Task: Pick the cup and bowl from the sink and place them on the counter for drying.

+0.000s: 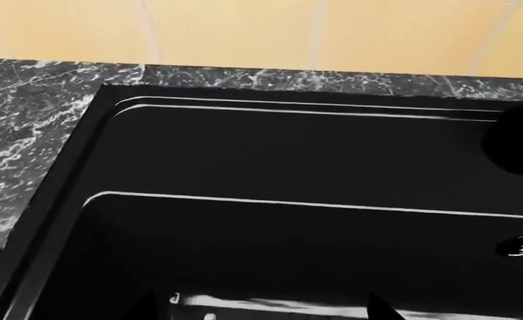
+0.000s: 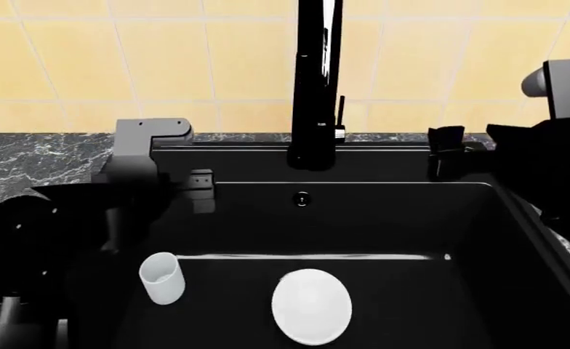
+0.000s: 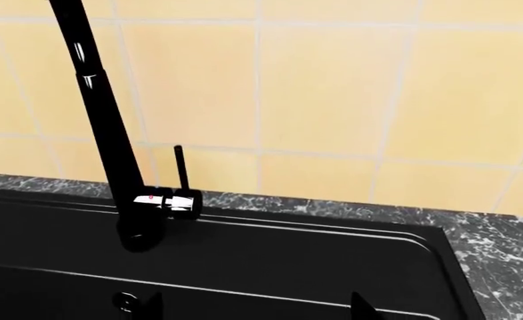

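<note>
Wide black sink set into the veined counter, holding the white bowl flat near the middle of the basin floor and the upright cup just beside it toward the left wall. Best begun with the left end effector, fingertips apart and empty above the basin's back left: lowered straight over the cup, clear of the wall, closed low around its sides. Right end effector likewise spread, hovering at the back right rim.

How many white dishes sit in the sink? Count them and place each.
2. The cup stands at the sink's front left; the bowl lies beside it, near front centre. The arms may hide others.
</note>
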Available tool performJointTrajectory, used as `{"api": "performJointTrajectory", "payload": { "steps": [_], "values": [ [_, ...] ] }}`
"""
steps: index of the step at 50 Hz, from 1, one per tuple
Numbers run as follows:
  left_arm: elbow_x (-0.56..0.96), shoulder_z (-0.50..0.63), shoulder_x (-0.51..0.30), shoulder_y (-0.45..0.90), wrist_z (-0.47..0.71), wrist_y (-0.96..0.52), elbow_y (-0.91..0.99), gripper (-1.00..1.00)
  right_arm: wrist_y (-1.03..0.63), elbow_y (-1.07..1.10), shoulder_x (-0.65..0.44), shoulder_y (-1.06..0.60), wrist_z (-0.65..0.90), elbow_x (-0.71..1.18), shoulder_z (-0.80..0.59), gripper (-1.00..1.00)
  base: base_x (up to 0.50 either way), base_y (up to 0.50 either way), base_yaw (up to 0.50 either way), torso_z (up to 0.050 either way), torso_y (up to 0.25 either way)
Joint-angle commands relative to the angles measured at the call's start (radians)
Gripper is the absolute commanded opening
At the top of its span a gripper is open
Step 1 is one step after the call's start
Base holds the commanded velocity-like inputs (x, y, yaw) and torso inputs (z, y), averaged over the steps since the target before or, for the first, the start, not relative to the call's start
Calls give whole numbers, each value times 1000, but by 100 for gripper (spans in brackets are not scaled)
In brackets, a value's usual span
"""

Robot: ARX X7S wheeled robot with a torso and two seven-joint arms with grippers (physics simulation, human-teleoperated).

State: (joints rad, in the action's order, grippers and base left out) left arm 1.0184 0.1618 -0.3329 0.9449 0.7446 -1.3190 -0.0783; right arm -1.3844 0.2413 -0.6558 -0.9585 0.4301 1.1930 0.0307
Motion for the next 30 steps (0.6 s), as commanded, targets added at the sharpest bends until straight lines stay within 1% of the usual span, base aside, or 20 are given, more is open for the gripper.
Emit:
{"api": "performJointTrajectory", "payload": {
  "steps": [1, 10, 20, 24, 30],
  "values": [
    [0, -40, 29, -71, 78, 31, -23, 100, 15, 0, -6, 18, 0, 5, -4, 100, 0, 0, 0, 0, 0],
    [-30, -26, 24, -113, 83, 76, -28, 100, 28, -3, -9, 29, -6, 2, -14, 100, 0, 0, 0, 0, 0],
    [-53, -15, 17, -130, 81, 111, -41, 100, 44, -6, -13, 46, -11, 4, -14, 100, 0, 0, 0, 0, 0],
    [-70, -2, 19, -138, 67, 131, -72, 100, 39, -17, -21, 19, -8, 13, -8, 100, 0, 0, 0, 0, 0],
    [-97, 31, 7, -137, 21, 159, -123, 100, 41, -7, -25, 29, -1, 23, -3, 100, 0, 0, 0, 0, 0]
  ]
}}
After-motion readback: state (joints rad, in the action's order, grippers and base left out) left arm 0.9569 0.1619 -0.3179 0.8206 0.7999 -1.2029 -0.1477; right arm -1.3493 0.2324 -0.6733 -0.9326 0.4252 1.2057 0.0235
